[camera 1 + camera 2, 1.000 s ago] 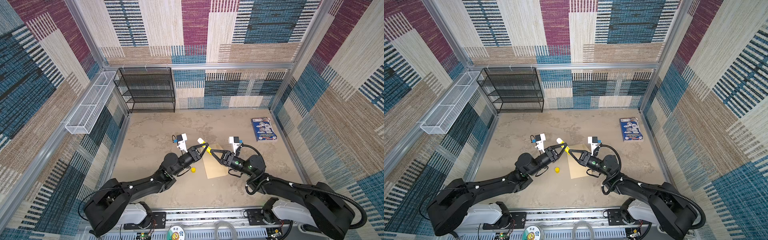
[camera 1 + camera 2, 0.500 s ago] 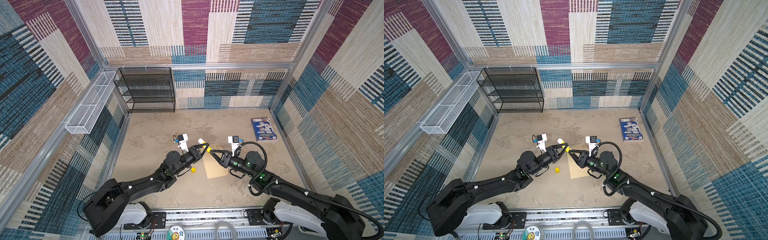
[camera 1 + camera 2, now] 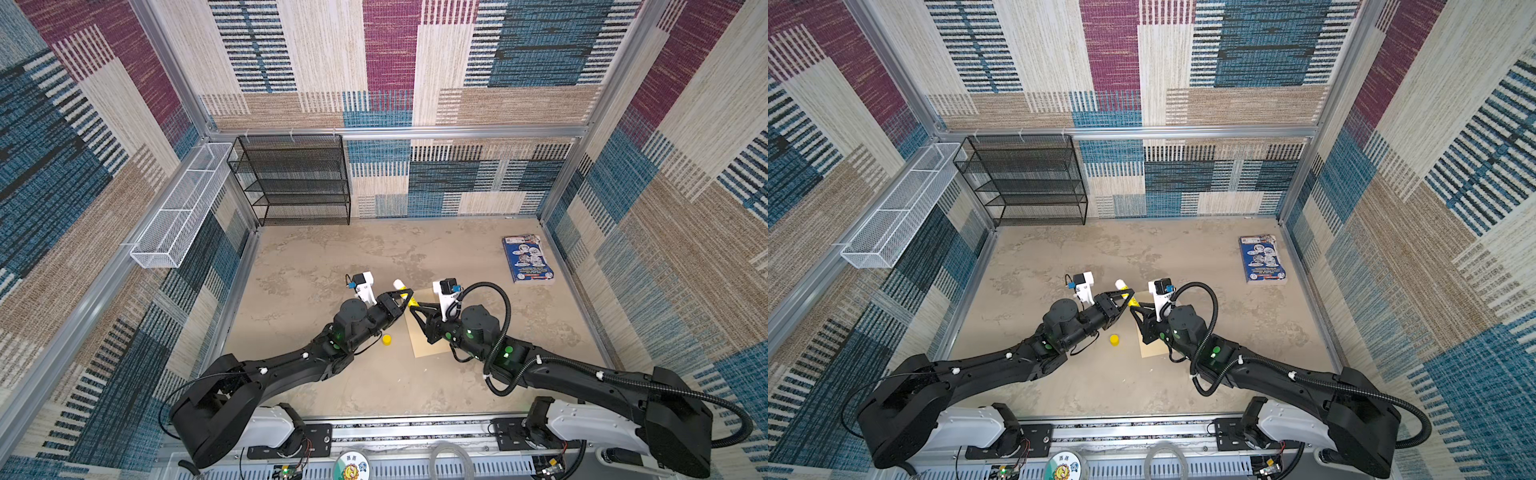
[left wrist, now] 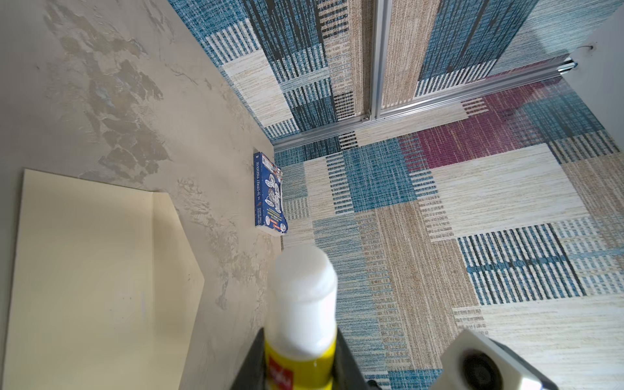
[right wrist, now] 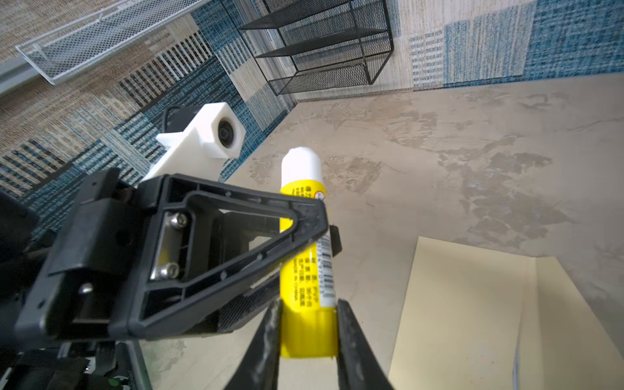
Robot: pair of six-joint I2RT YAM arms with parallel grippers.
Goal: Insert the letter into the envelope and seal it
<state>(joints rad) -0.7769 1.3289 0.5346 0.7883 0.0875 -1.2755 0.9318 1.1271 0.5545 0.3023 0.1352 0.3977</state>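
A yellow glue stick [image 5: 305, 236] with a bare white tip [image 3: 400, 285] is held above the table between both grippers. My left gripper [image 4: 300, 358] is shut on its yellow body, and its black fingers [image 5: 236, 236] show in the right wrist view. My right gripper [image 5: 308, 331] is shut on the stick's yellow base end. In both top views the two grippers [image 3: 405, 297] [image 3: 415, 309] meet tip to tip. The tan envelope [image 3: 424, 345] [image 4: 94, 270] lies flat below them with its flap [image 4: 175, 263] open. The letter does not show in any view.
A small yellow cap [image 3: 387, 339] [image 3: 1114, 340] lies on the table left of the envelope. A blue booklet [image 3: 528, 258] lies by the right wall. A black wire shelf [image 3: 297, 183] stands at the back left, and a white wire basket [image 3: 183, 208] hangs on the left wall.
The right wrist has shifted slightly to the left while still gripping the stick's base. The left gripper and the glue stick have moved down a little, and the envelope has stayed in place.
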